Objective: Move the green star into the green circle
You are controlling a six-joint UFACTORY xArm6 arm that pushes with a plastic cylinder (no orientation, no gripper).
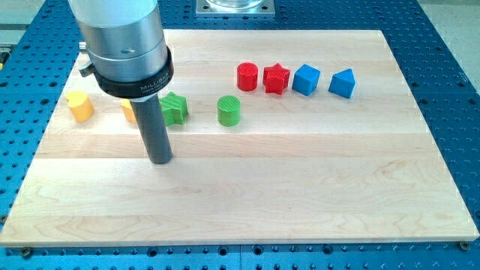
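Bright even light; soft short shadows; sharp focus throughout

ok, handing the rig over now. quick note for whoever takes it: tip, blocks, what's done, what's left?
Tip: my tip is down on the board, just below and slightly to the view's left of the green star, not clearly touching it.
Blocks: the green circle stands to the view's right of the star, with a gap of bare wood between them. A yellow block sits at the view's left; another one is partly hidden behind the rod.
Done: nothing visible yet; star and circle are apart.
Left: bring the tip round to the star's left side and push it rightward into the circle.
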